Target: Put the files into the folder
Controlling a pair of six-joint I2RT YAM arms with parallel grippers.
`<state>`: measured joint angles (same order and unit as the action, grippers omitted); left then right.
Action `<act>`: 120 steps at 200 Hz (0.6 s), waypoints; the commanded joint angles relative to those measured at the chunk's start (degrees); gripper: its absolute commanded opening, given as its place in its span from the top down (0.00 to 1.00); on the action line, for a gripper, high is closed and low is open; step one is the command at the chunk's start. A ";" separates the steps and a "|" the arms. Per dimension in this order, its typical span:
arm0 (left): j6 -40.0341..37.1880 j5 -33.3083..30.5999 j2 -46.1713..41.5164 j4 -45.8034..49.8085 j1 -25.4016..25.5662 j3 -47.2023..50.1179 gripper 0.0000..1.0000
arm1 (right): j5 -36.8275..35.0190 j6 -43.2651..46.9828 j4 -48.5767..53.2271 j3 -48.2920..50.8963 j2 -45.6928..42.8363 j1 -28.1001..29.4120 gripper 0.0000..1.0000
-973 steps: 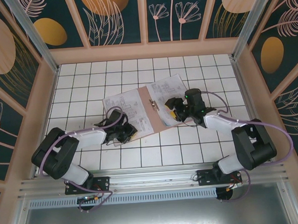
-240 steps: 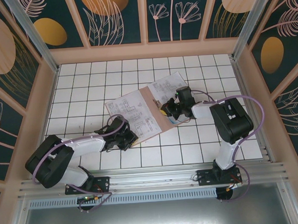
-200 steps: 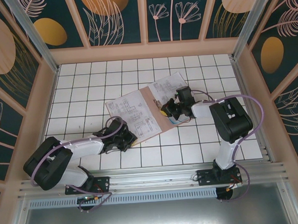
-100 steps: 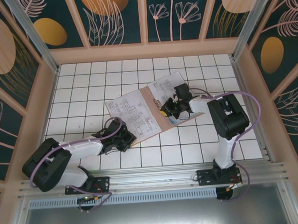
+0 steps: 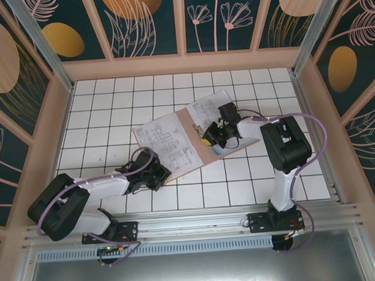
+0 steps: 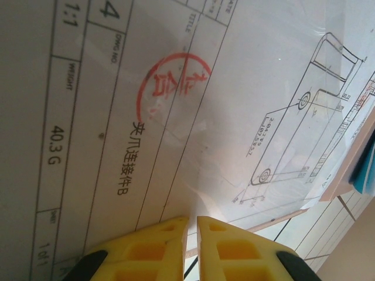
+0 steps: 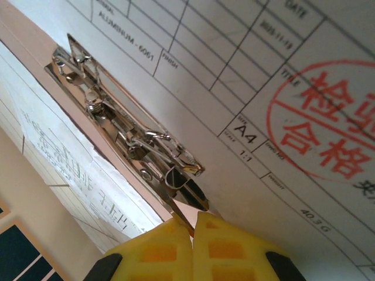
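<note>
My left gripper (image 6: 192, 233) rests at the sheet's near edge, and the page spreads ahead. My right gripper (image 7: 193, 225), nearly closed, nips the clip (image 7: 117, 120) on the folder (image 5: 193, 124) just ahead.

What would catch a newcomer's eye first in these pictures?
Probably the open folder in the middle of the table, printed sheets spread across it. The left gripper seems to rest at a sheet's near corner; the right gripper is shut on the shiny metal clip at the spine. Close up, the red round stamps on the sheets stand out.
</note>
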<state>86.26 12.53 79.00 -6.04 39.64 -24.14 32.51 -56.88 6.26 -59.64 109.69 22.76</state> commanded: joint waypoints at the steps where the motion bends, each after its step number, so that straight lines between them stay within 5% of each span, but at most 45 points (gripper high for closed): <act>1: 1.65 -2.85 0.70 7.82 -0.86 1.82 0.84 | -11.43 -1.10 10.69 2.58 5.36 -2.25 1.00; 120: 0.80 -2.95 0.75 7.79 -1.23 0.62 0.84 | -10.86 -5.44 12.34 4.17 7.57 -2.07 1.00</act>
<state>86.24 12.34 79.00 -6.02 39.27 -24.16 34.70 -59.29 5.89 -59.59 110.91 21.87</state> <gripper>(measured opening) 0.156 0.066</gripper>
